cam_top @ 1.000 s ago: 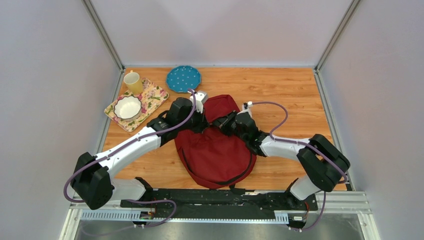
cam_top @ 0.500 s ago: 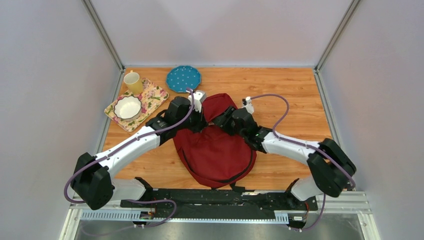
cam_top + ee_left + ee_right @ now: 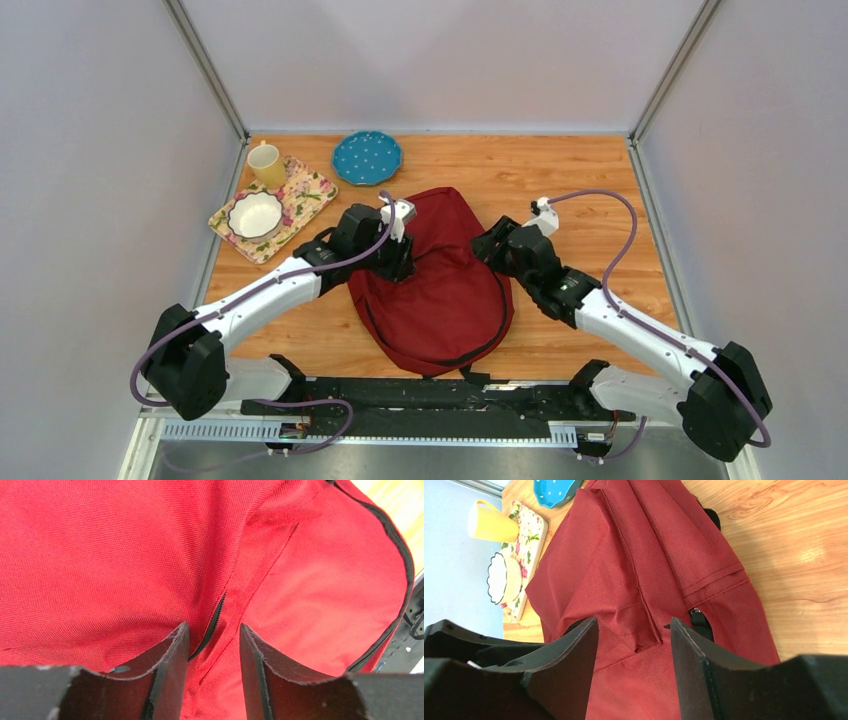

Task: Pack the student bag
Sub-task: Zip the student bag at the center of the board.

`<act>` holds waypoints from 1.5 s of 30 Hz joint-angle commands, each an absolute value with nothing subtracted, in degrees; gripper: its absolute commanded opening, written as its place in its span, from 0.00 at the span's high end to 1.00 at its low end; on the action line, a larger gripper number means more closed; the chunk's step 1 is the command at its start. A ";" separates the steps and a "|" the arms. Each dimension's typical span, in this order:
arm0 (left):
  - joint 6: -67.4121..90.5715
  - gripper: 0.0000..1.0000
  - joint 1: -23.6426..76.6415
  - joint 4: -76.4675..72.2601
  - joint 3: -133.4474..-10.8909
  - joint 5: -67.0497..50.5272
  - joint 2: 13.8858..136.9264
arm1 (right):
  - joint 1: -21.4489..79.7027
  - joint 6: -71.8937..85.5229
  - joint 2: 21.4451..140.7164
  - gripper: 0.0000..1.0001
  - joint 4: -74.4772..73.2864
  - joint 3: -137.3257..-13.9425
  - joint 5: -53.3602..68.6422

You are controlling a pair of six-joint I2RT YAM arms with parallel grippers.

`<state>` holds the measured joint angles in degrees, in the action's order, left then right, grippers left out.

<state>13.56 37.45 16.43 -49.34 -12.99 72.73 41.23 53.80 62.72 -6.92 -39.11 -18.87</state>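
The student bag (image 3: 440, 290) is a dark red backpack lying flat in the middle of the wooden table. My left gripper (image 3: 398, 260) rests low over its left upper part. In the left wrist view the left gripper (image 3: 214, 640) is open, its jaws apart over red fabric and a short black zipper (image 3: 216, 620), gripping nothing. My right gripper (image 3: 486, 244) hovers at the bag's upper right edge. Seen from the right wrist, this gripper (image 3: 634, 635) is open above a folded seam of the bag (image 3: 639, 555), empty.
At the back left, a floral tray (image 3: 310, 190) carries a yellow mug (image 3: 266, 165) and a white bowl (image 3: 254, 215). A blue dotted plate (image 3: 367, 156) lies behind the bag. A black strap buckle (image 3: 700, 622) shows on the bag's side. Walls enclose the table.
Both grippers have opened and let go of the bag's fabric. The right arm has drawn back to the right, and the top of the bag is still creased.
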 commanded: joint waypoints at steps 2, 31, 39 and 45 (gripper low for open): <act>7.04 0.49 37.27 19.24 -48.16 -13.89 71.54 | 41.13 50.97 58.37 0.42 -8.44 -38.94 -18.02; 9.23 0.26 37.27 16.08 -38.15 -12.66 62.66 | 40.78 33.67 87.53 0.40 -20.98 -67.31 -8.16; 8.88 0.37 37.27 17.40 -36.92 -11.60 64.86 | 40.34 31.29 95.62 0.39 -30.40 -74.44 -14.76; 7.82 0.86 37.27 17.49 -36.56 -14.06 64.95 | 39.29 31.29 96.41 0.61 -29.36 -74.18 -15.12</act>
<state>8.36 36.93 15.53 -37.39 -10.44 64.53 40.36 32.82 95.90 -28.25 -71.94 -12.05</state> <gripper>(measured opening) 0.217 0.465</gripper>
